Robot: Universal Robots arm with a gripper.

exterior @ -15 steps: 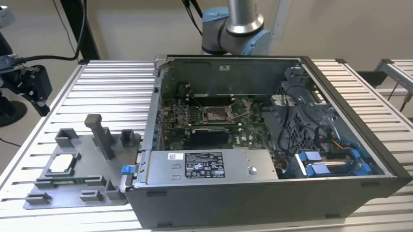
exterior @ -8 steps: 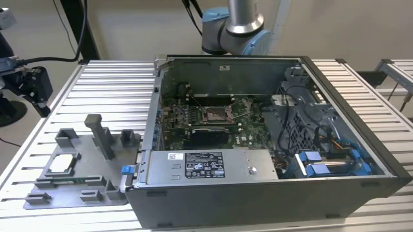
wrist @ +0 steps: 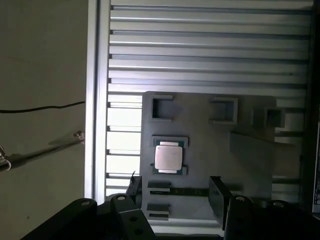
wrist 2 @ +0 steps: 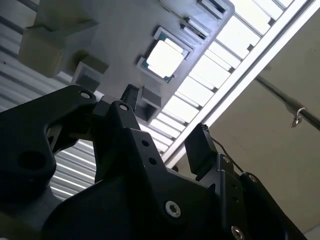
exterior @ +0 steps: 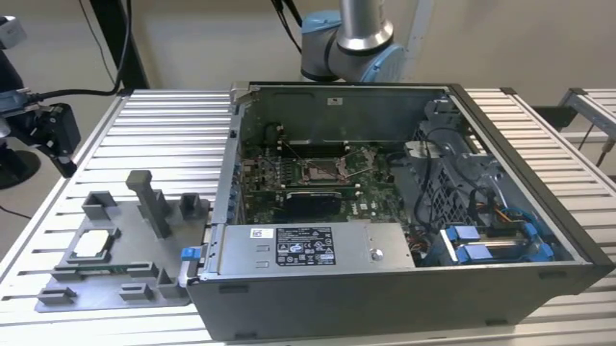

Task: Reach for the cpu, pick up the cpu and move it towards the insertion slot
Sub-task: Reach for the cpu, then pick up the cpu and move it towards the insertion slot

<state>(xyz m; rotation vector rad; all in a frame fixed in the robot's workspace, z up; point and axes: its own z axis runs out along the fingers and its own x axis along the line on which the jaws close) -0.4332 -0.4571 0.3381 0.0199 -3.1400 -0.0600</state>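
Note:
The cpu (exterior: 91, 244), a small pale square chip, lies flat in a holder on the grey fixture plate (exterior: 120, 270) at the exterior view's left. Both wrist views look down on the cpu (wrist: 167, 156) (wrist 2: 164, 59). My gripper (wrist: 175, 192) (wrist 2: 165, 122) hangs well above it, open, with nothing between its black fingers (wrist: 217, 192). In the exterior view the gripper (exterior: 56, 144) appears at the far left edge. The insertion slot (exterior: 322, 171), a metal-framed socket with a dark centre, sits on the green board inside the open computer case (exterior: 385, 288).
Grey blocks and a tall post (exterior: 151, 202) stand on the fixture plate beside the cpu. The ribbed metal table (exterior: 164, 130) ends close to the plate (wrist: 92, 125). Cables and blue drive caddies (exterior: 491, 241) fill the case's right side.

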